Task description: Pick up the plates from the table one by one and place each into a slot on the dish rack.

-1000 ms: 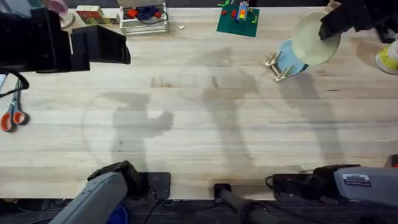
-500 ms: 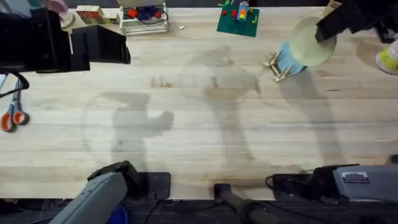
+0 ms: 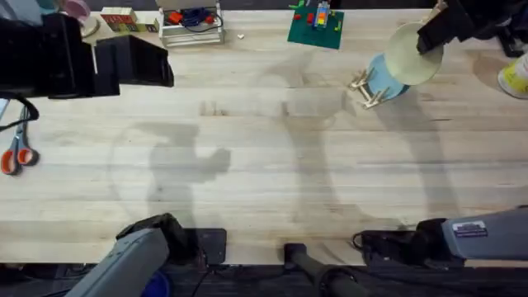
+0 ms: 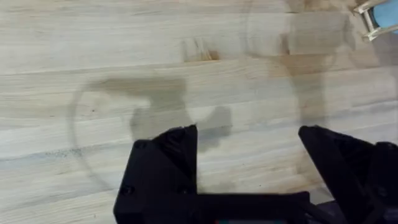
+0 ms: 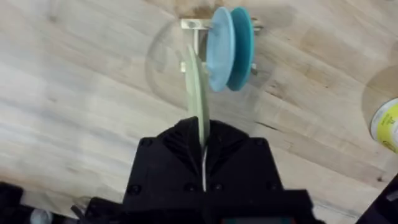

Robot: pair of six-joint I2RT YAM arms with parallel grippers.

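My right gripper (image 3: 431, 35) at the table's far right is shut on the rim of the cream-yellow plate (image 3: 410, 54), holding it on edge just above the dish rack (image 3: 367, 89). In the right wrist view the cream plate (image 5: 198, 93) runs edge-on out of the shut right gripper (image 5: 204, 149) toward the wooden rack (image 5: 189, 25). A light blue plate (image 5: 219, 48) and a teal plate (image 5: 244, 45) stand upright in the rack's slots beside it. My left gripper (image 4: 249, 168) hangs open over bare table (image 4: 93, 50) with nothing between its fingers.
A large black object (image 3: 74, 58) fills the far left. Scissors (image 3: 16, 153) lie at the left edge. A white wire basket (image 3: 191, 23), wooden blocks (image 3: 124, 18) and a green board (image 3: 316, 27) line the far edge. A yellow-labelled container (image 3: 516, 76) stands right of the rack.
The right gripper has carried the cream plate slightly left and toward the near side, closer over the rack. The left arm has not moved.
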